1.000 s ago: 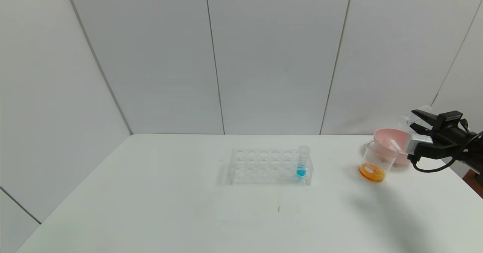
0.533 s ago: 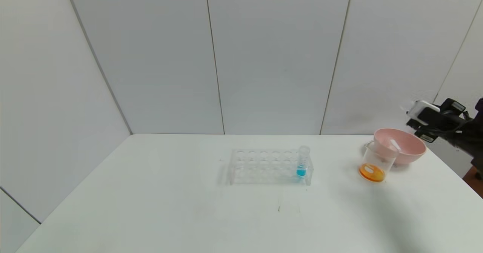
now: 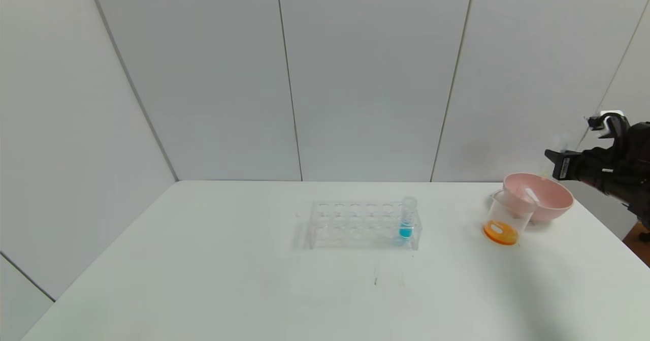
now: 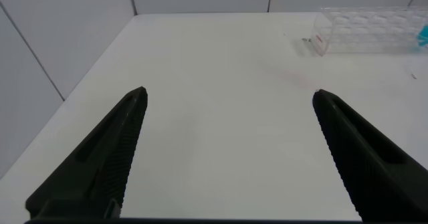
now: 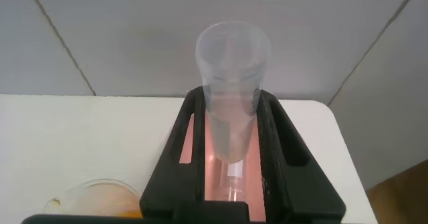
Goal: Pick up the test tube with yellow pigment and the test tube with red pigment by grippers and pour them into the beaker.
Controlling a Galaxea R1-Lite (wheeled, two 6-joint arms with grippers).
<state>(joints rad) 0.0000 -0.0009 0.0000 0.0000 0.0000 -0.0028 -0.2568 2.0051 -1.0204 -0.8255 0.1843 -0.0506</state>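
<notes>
Beaker [image 3: 504, 219] sits on table [image 3: 254, 280] at roughly 3 o'clock from tube rack [image 3: 363, 224], touching or just in front of pink bowl [image 3: 539, 194]; orange liquid pools in its bottom, so both pigments look already poured in and mixed. One tube seems to lie inside the bowl, prob. the first emptied one; which colour it held can't be told.

Right gripper [image 5: 231, 177] is clamped on a clear, near-empty tube [image 5: 232, 83], fingers [image 5: 177, 157] tight against its sides, mouth pointing up. Only a faint pinkish tint shows, maybe bowl colour seen through it, so whether it's the red or yellow tube isn't certain.

Change: 1 s ago this gripper was about as high as now, just at 3 o'clock of the beaker; since then it has turned and shifted a little sideways; now it's up over the far right rim of the bowl. Reads as pour done, empty tube being carried off, likely for drop into the bowl. Task approx. finished.

Left gripper [image 4: 227, 150] is parked over bare table near the left edge, fingers spread wide, nothing between; not seen in head view.

Hard to read: right gripper [image 3: 584, 158] is cut by the frame edge in head view, tube barely visible there. Blue tube [image 3: 406, 218] stands at the rack's right end, untouched.
</notes>
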